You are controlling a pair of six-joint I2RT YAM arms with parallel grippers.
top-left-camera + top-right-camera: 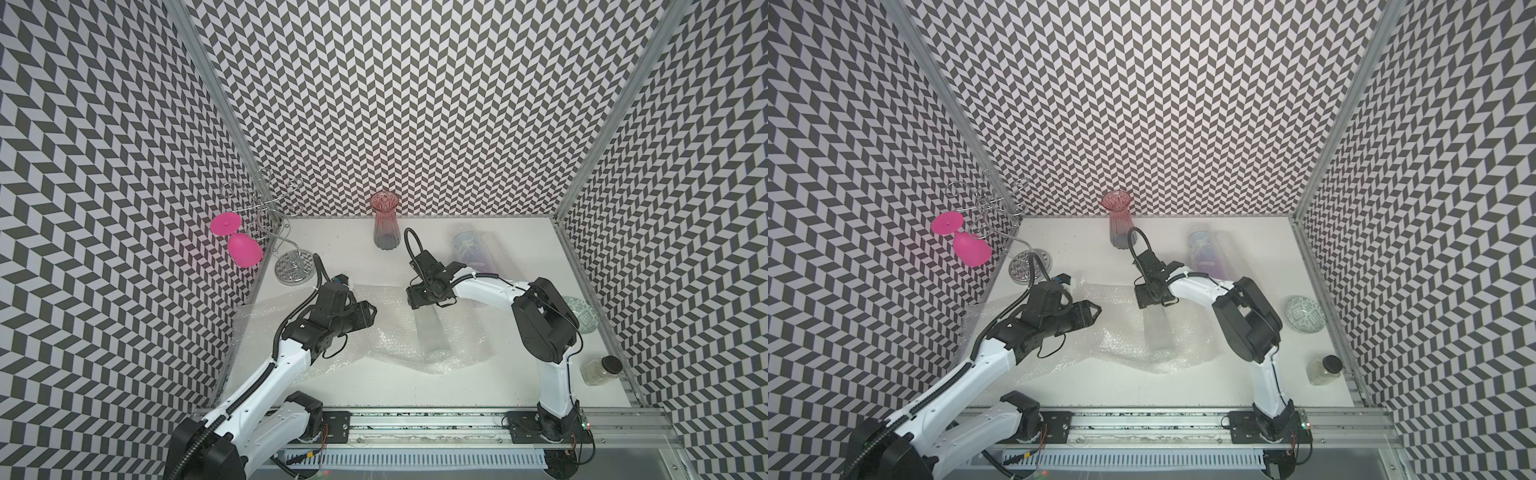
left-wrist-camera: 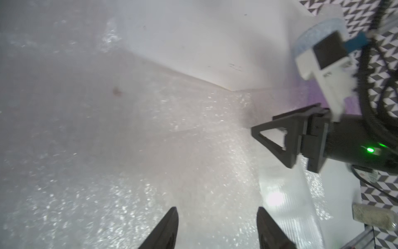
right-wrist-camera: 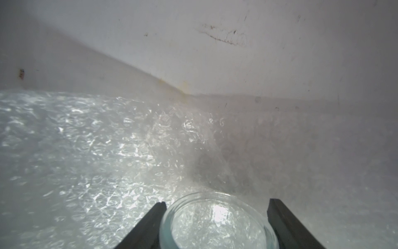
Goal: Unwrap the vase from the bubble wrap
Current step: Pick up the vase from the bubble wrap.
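Note:
A clear glass vase (image 1: 432, 336) (image 1: 1158, 332) lies on its side on a spread, crinkled sheet of bubble wrap (image 1: 386, 332) (image 1: 1113, 332) in the middle of the table. My right gripper (image 1: 430, 305) (image 1: 1154, 301) is at its far end. In the right wrist view the vase's round end (image 3: 217, 224) sits between the fingers of the right gripper (image 3: 217, 202), which is shut on it. My left gripper (image 1: 371, 311) (image 2: 217, 209) hovers open over the wrap (image 2: 150, 151) to the left of the vase, holding nothing.
A pink-and-grey ribbed vase (image 1: 384, 226) stands at the back wall. A bluish-purple vase (image 1: 473, 249) lies at the back right, seemingly in wrap. A pink goblet (image 1: 243, 245) hangs on a wire rack (image 1: 293, 268) at the left. A patterned bowl (image 1: 584, 313) and a jar (image 1: 600, 370) sit at the right edge.

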